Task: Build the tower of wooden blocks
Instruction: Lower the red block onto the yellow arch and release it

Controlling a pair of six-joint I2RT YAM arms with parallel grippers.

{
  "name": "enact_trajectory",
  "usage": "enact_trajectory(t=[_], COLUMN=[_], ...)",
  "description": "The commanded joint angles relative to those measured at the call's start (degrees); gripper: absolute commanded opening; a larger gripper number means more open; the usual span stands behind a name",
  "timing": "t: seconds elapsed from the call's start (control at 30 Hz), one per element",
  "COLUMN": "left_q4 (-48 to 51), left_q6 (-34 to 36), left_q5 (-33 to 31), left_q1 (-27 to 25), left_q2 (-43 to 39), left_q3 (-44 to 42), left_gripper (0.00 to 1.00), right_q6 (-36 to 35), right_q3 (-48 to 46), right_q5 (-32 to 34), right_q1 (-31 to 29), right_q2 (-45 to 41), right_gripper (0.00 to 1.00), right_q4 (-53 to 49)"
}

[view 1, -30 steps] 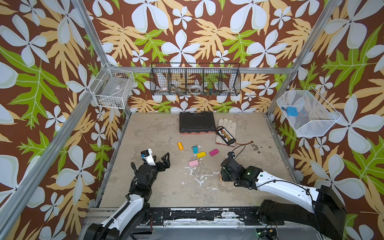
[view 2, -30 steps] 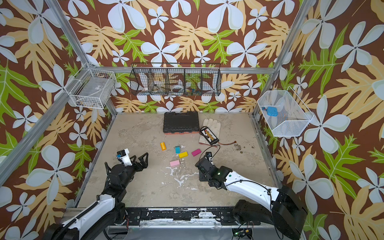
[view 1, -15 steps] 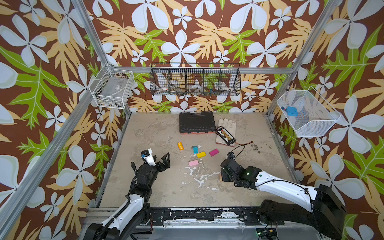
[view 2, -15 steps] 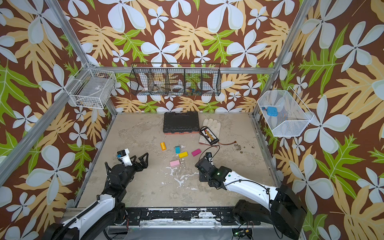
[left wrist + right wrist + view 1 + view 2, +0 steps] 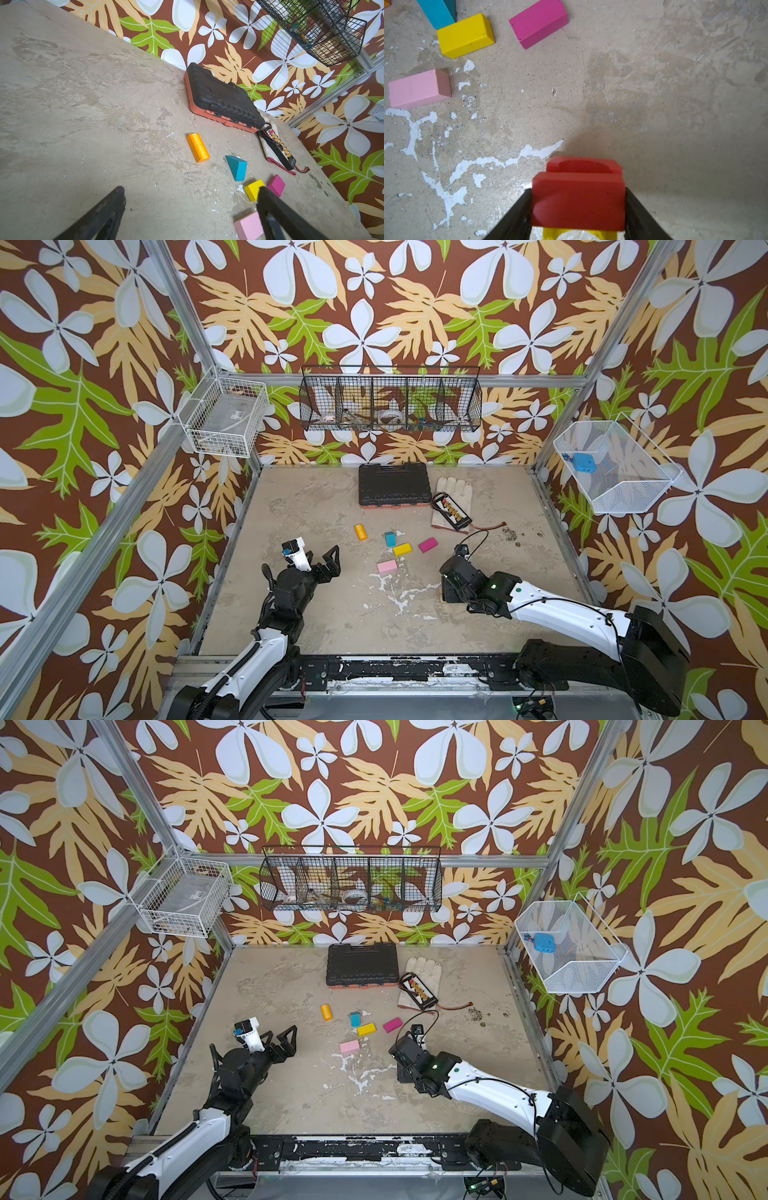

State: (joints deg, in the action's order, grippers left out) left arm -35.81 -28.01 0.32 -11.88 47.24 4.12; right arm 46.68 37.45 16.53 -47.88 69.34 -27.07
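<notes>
Bare tabletop (image 5: 332, 614) lies open in the near middle and along the left edge. Mid-table, teal block (image 5: 390, 539) and yellow block (image 5: 402, 549) sit close together. Orange block (image 5: 360, 531), magenta block (image 5: 427, 544) and pink block (image 5: 386, 566) stand apart. Case (image 5: 394, 485), glove (image 5: 455, 489) and battery (image 5: 452, 509) crowd the back.

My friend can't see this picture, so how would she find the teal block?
Find the black tool case at the back of the table and look just in front of it. There the teal block sits between the orange block and the yellow block. It is the only blue-green one and the only wedge; its yellow neighbour is box-shaped.
</notes>
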Motion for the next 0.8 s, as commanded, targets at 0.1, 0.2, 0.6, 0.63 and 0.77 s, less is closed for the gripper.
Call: enact_trajectory(t=[0.1,0.2,0.6,0.63,0.77], left_q4=[-1.6,-1.6,-1.6,-1.5,-1.6], left_q6=[0.5,0.5,0.5,0.5,0.5], left_q5=[0.1,0.2,0.2,0.2,0.2], left_q1=[0.1,0.0,0.0,0.0,0.1], left_q2=[0.0,0.1,0.2,0.1,0.1], left_q3=[0.3,0.4,0.4,0.4,0.4], left_gripper=[1.00,1.00,1.00,1.00,1.00], right_q6=[0.8,0.8,0.7,0.6,0.5], right_q3=[0.3,0.4,0.7,0.7,0.8], right_q5=[1.5,1.6,1.9,1.8,1.6], right_q1=[0.0,0.0,0.0,0.1,0.0], right_q2=[0.4,0.6,2.1,2.3,2.7], right_gripper=[0.68,0.70,0.75,0.74,0.68], right_q4=[-0.4,-0.4,0.0,0.2,0.4])
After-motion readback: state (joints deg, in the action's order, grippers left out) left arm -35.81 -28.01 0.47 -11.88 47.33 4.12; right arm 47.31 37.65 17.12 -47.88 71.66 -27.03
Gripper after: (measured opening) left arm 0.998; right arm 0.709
